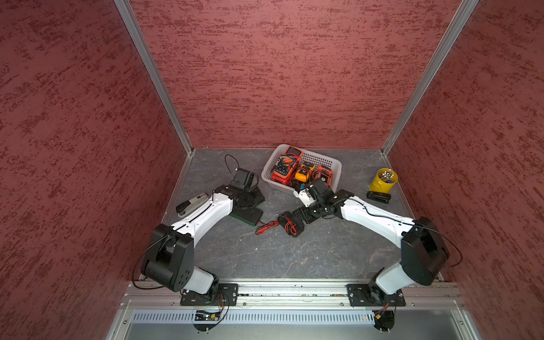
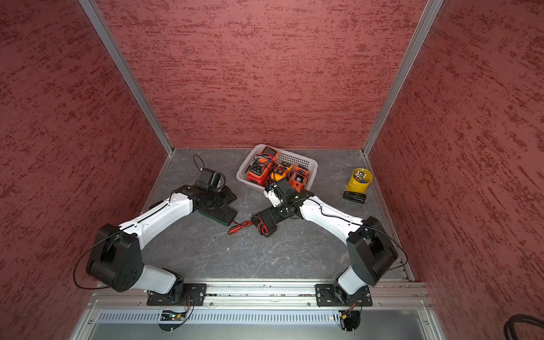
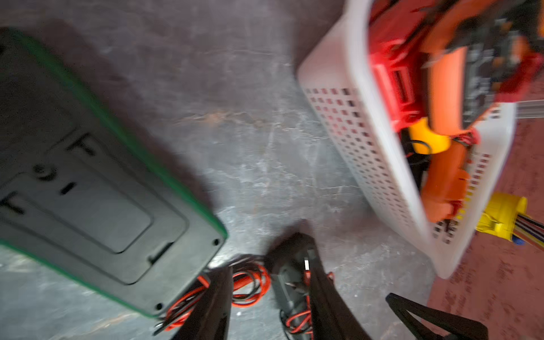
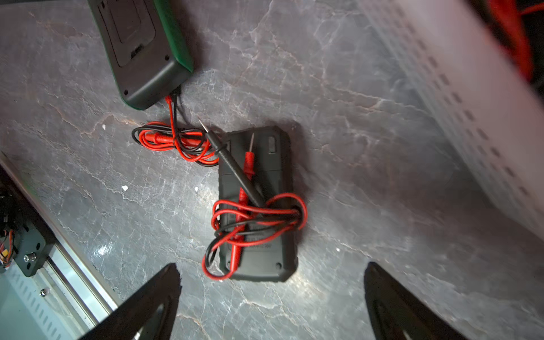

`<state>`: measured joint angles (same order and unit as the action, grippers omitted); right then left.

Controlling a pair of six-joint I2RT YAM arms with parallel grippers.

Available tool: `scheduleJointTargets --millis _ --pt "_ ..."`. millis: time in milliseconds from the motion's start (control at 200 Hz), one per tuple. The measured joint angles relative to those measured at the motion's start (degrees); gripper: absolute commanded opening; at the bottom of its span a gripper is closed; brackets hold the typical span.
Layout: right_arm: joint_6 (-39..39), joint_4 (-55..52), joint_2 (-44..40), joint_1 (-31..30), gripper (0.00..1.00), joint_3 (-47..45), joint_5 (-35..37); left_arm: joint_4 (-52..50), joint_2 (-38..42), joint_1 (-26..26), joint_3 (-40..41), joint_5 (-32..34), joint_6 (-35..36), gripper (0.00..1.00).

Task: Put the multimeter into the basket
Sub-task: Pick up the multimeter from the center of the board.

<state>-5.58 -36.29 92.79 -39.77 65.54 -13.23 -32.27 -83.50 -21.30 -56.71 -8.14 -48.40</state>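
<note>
Your right gripper (image 4: 272,265) stands wide open and holds nothing. It hangs over the black multimeter (image 4: 256,203), and its fingers are spread wider than the meter and do not touch it. This meter lies face down on the table (image 4: 353,117) with red and black leads wound around it. It is in front of the basket (image 1: 269,164) and apart from it.

Your left gripper (image 3: 269,273) has its fingers a little apart, with nothing between them, though this view is blurred. It is close over the green multimeter (image 1: 247,216), and does not touch it. This meter also lies face down. A bundle of leads (image 4: 173,141) lies between the two meters.

The basket stands near the back wall (image 1: 279,88) and carries several orange and yellow meters. From the black multimeter to the metal rail (image 1: 294,282) the table is bare. A yellow cup (image 1: 382,179) stands at the right side, and a stapler (image 1: 191,203) lies at the left edge.
</note>
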Motion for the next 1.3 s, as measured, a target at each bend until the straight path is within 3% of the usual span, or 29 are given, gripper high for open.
scheduleJointTargets --millis 296,671,726,822,952,1107,1297 --pt "2.34 -5.44 13.03 -4.02 0.99 10.25 2.14 -2.67 7.63 6.86 6.23 5.18 -3.82 1.0" --pt "3.74 -9.29 20.48 -5.22 0.92 13.05 6.12 -2.95 9.55 12.55 7.43 5.55 -3.8 1.0" --pt "3.98 -9.57 20.92 -5.57 0.85 13.64 6.86 -2.93 9.44 12.85 7.43 5.46 -3.65 1.0" --pt "4.39 -9.94 21.66 -6.05 0.58 14.62 8.02 -2.95 8.96 13.22 7.43 5.42 -3.43 1.0" --pt "4.57 -10.93 21.75 -6.54 0.44 16.35 9.44 -3.28 8.7 13.64 7.43 5.51 -3.21 1.0" --pt "4.42 -12.48 19.39 -6.75 0.37 17.35 10.75 -4.0 8.85 14.19 7.43 6.1 -2.95 1.0" --pt "3.82 -18.38 10.21 -6.71 0.34 22.58 15.39 -4.22 9.16 15.1 7.41 7.43 -1.99 1.0"
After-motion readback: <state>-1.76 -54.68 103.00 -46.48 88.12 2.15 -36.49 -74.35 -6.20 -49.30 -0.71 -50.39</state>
